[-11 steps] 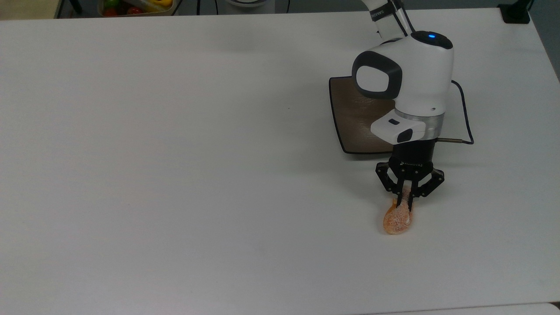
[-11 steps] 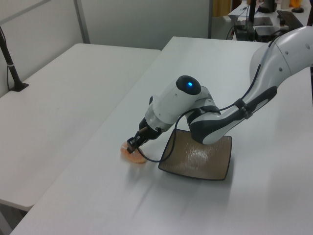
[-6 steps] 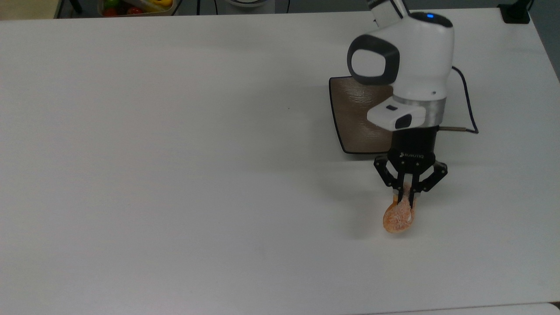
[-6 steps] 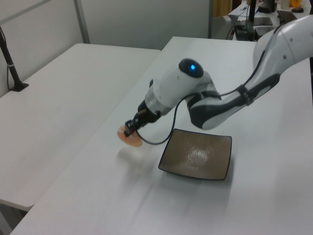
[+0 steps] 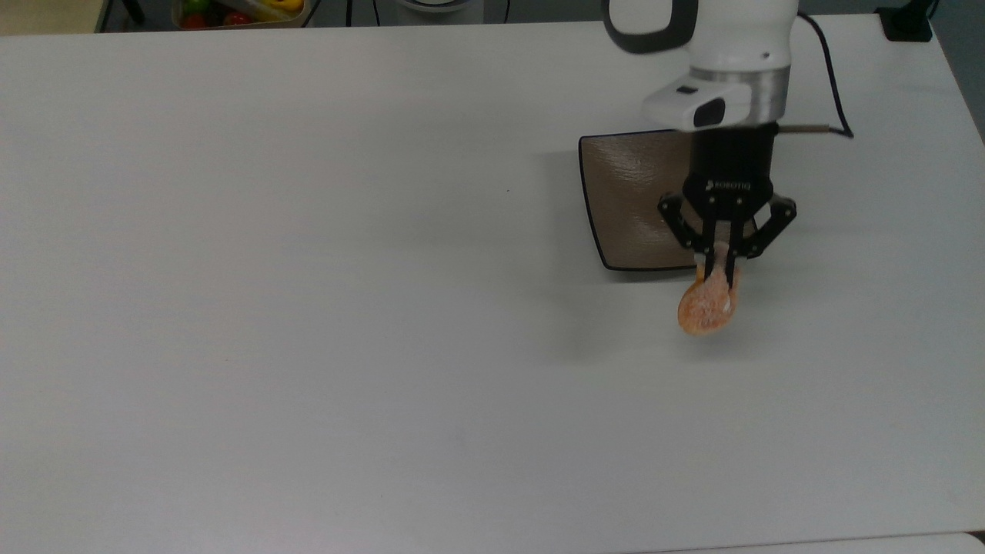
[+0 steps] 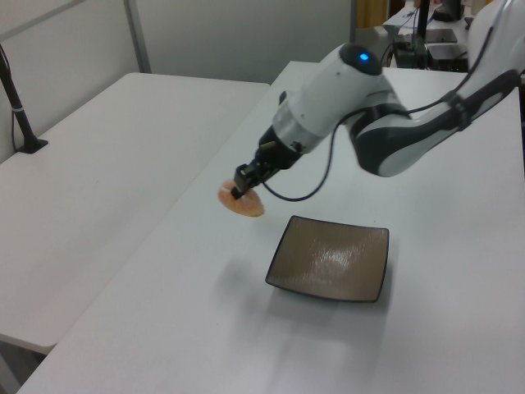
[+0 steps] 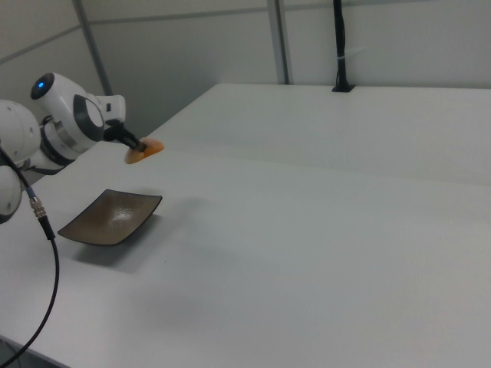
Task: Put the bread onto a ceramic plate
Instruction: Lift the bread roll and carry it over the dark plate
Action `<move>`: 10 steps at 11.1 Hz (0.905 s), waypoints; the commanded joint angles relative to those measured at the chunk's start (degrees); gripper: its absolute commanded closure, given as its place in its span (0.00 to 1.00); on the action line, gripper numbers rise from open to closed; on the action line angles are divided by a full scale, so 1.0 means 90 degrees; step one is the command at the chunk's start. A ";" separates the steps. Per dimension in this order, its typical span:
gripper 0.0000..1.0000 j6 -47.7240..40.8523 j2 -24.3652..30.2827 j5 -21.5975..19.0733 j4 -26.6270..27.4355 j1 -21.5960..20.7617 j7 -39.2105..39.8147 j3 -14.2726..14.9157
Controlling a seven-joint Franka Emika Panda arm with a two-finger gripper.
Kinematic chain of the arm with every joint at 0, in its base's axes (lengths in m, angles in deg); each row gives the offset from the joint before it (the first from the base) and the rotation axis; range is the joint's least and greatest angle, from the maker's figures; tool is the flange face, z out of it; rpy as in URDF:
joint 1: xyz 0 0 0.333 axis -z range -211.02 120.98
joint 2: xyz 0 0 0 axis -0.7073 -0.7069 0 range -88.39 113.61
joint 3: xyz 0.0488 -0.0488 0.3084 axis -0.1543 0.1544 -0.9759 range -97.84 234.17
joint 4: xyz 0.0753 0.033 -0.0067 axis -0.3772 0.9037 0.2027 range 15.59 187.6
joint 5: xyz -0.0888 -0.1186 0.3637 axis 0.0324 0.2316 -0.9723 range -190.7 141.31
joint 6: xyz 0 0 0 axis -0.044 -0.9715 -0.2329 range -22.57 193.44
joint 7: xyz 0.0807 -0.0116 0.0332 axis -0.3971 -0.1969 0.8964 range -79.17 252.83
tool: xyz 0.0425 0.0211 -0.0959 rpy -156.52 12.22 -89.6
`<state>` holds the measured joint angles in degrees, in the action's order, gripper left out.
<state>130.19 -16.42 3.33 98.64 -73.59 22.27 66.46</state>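
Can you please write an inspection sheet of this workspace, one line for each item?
Surface: white table, flat and bare around the work area.
Job's things: bread held in the air, off the table; ceramic plate lying flat with nothing on it.
Clutter: nothing seen on the table.
Grippers: pincer shut on the bread's end.
Cables: black cable running along the arm.
Surroundings: second white table beside; container of coloured items past the table's far edge.
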 commanded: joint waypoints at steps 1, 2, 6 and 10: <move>0.84 0.0033 0.1163 0.0109 0.1604 0.0069 0.0005 -0.0298; 0.84 0.0023 0.1349 0.0109 0.1917 0.0069 0.0034 -0.0328; 0.83 -0.0464 0.1692 0.0109 0.2700 0.0021 0.0317 -0.0581; 0.52 -0.0680 0.1585 0.0109 0.2799 -0.0019 0.0317 -0.0650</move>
<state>125.22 -3.68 3.42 121.96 -73.73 24.51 60.72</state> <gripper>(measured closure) 0.797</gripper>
